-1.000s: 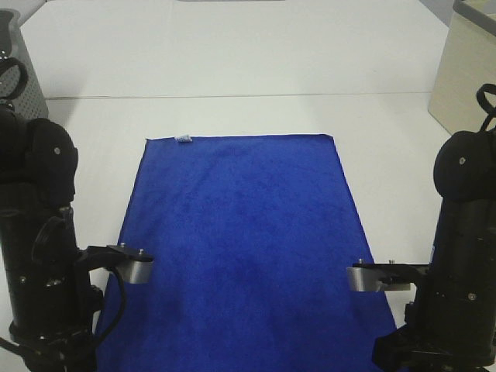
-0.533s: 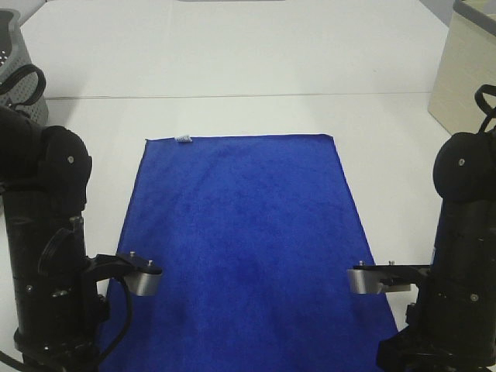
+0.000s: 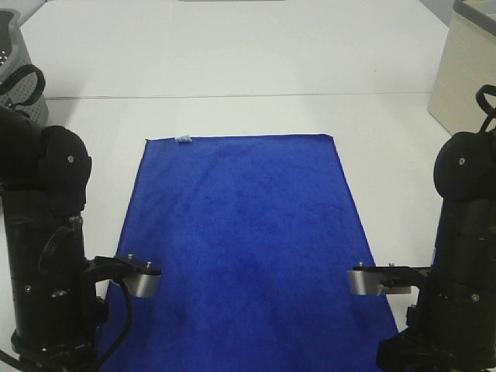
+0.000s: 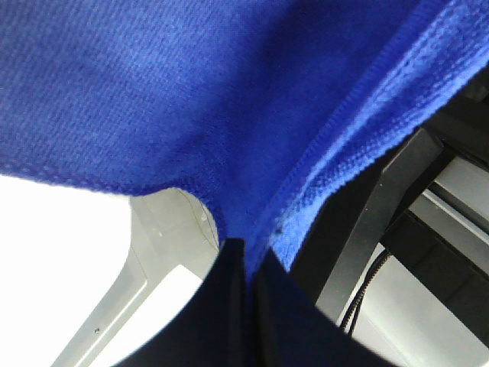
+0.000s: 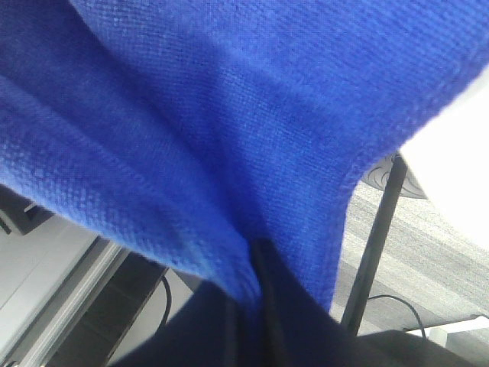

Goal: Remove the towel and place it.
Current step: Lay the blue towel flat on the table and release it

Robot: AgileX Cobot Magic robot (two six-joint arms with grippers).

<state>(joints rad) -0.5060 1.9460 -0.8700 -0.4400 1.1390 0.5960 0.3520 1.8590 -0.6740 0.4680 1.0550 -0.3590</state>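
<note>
The towel (image 3: 244, 240) is a solid royal blue, its hem stitched in the same blue, with a small white tag (image 3: 184, 139). The table (image 3: 232, 62) is plain white. The left arm (image 3: 46, 256) and right arm (image 3: 465, 256) are black with silver brackets (image 3: 143, 283), the basket (image 3: 14, 43) is grey and dotted with holes, and the box (image 3: 465, 77) is beige.

The towel (image 3: 248, 232) is plush, fuzzy cloth with a matt pile, its hem (image 4: 359, 99) ribbed with stitching. The table (image 3: 232, 54) looks smooth, white, faintly sheeny. The arms (image 3: 46, 256) wear dull black plastic shells; their brackets (image 3: 370, 280) are bare brushed metal. The basket (image 3: 12, 46) is grey perforated plastic.
</note>
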